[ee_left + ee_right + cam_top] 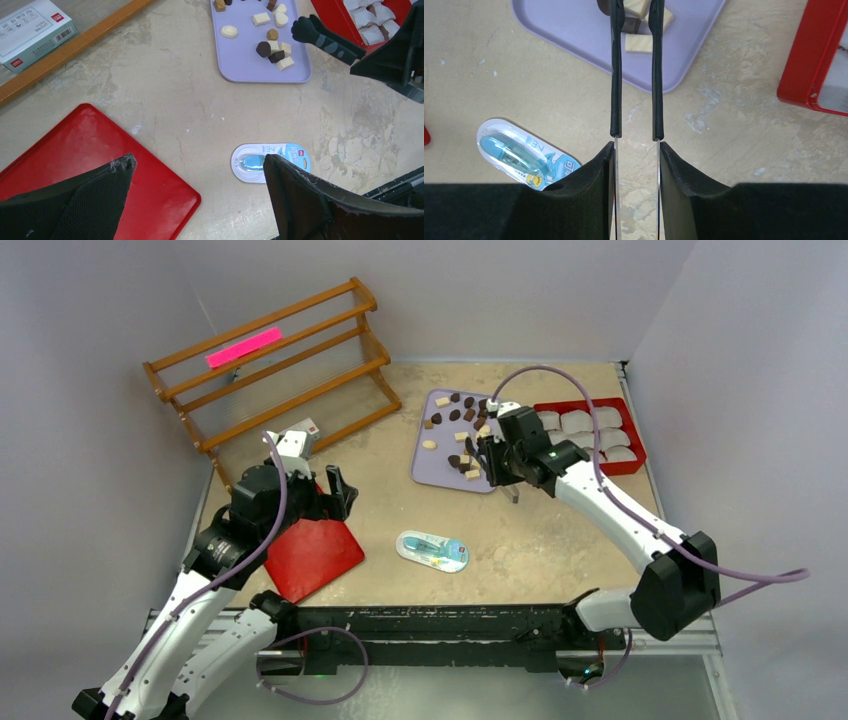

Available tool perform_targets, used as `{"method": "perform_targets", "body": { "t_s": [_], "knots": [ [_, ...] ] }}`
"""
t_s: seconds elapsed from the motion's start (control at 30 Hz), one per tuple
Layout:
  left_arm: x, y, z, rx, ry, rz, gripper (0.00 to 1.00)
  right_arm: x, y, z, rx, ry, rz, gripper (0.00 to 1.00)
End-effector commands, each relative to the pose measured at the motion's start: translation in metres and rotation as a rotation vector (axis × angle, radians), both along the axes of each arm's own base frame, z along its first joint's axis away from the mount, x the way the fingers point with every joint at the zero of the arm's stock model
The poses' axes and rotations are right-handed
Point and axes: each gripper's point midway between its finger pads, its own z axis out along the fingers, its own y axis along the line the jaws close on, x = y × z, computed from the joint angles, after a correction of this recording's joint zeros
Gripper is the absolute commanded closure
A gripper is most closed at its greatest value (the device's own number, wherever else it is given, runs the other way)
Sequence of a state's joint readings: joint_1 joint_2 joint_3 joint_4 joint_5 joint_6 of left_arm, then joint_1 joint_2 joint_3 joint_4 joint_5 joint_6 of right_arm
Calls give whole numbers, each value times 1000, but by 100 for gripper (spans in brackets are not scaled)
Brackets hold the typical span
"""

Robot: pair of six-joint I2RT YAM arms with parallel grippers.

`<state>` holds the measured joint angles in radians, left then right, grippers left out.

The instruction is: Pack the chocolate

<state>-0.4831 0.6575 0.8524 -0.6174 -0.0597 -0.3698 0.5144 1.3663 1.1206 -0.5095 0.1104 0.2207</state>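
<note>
The chocolate [458, 425], several dark brown and cream pieces, lies on a lilac tray [440, 465]. My right gripper [500, 462] is shut on metal tongs [615, 75] with black tips. In the right wrist view the gripper [636, 150] holds the tongs over the tray's near edge [569, 25], and the tips straddle a cream piece [636, 7]. My left gripper [335, 490] is open and empty. In the left wrist view it [200, 175] hangs over the table beside a red lid [100, 165]. The chocolate [275, 50] and the tray [250, 55] show there too.
A red box [585, 405] of white paper cups stands right of the tray. A blue-and-white packet [432, 551] lies at the front middle. A red lid [310, 555] lies front left. A wooden rack [270, 370] stands back left, with a white carton [300, 435] beside it.
</note>
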Motion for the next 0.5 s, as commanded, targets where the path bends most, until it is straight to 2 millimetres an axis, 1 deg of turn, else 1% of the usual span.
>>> {"method": "perform_targets", "body": {
  "t_s": [0.0,0.47],
  "knots": [
    [3,0,4,9,-26,-4,1,8,10,0,-20,-17,-20,63],
    [3,0,4,7,-28,-7,1,13,21,-17,-80,20,-3,61]
  ]
}}
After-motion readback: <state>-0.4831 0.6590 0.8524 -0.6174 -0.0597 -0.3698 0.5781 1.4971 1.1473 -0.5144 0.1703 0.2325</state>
